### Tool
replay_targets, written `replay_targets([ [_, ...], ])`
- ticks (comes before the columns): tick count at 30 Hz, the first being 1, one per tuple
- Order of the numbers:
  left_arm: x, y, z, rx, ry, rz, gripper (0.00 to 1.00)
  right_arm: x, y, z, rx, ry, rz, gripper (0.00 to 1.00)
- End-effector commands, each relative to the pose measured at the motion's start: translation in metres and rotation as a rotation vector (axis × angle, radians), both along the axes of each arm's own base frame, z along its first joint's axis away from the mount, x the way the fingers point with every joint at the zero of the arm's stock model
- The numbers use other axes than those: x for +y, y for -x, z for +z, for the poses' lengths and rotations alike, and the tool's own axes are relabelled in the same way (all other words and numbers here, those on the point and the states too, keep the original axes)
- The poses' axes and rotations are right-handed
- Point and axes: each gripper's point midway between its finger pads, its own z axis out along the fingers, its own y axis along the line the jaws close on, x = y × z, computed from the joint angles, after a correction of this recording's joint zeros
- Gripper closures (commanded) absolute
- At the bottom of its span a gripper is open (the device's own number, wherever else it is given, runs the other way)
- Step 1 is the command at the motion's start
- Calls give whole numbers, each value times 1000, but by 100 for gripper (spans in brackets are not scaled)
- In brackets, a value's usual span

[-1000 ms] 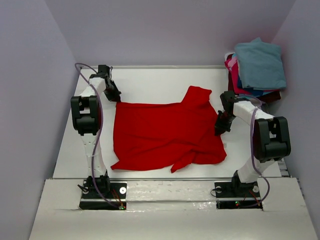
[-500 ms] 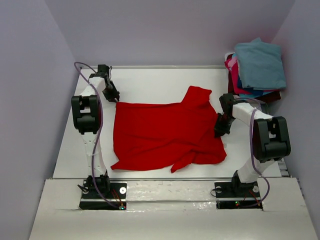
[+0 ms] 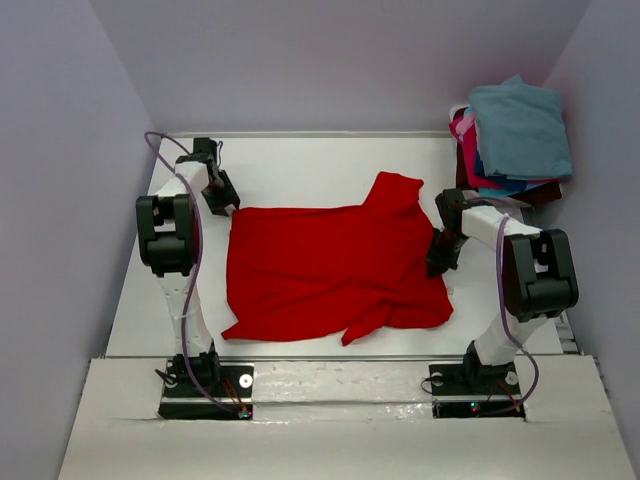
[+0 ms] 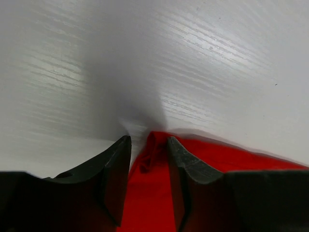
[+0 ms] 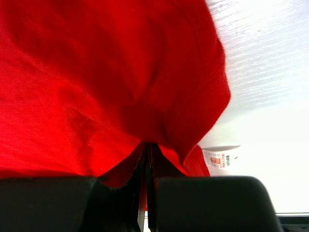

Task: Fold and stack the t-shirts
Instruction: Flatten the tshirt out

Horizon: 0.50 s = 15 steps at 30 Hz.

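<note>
Left fingers (image 4: 112, 179) stand apart around a corner of the red shirt (image 3: 330, 265). Right fingers (image 5: 207, 203) clamp its edge.

red t-shirt (image 3: 335, 270) flat; folded stack (image 3: 512, 135) far-right

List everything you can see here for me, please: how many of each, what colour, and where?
red t-shirt: one, bright red, spread loosely across the middle of the table
stacked t-shirts: several, teal-blue on top with pink, blue and dark maroon beneath, at the table's far right corner
tag: one, white with small print, peeking from under the red t-shirt's edge
table: one, white
walls: pale lilac-grey, on three sides
arms: two, white and black with purple cables, one at each side
left gripper: one, black, jaws apart around the red t-shirt's far left corner
right gripper: one, black, shut on the red t-shirt's right edge
</note>
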Motion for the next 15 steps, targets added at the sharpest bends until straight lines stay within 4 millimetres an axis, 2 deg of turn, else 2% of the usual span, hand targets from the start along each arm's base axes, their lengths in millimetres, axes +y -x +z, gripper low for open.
replay_targets([
  [1,1,-4,35,-83,3,-19,52,6,-7,0,-24,-7,7,93],
  [10,-4,2,53,-128,21,-36,39,9,-9,-3,-16,-8,14,93],
  [15,-6,7,52,-125,32,-43,39,10,-10,-5,-13,-11,11,93],
])
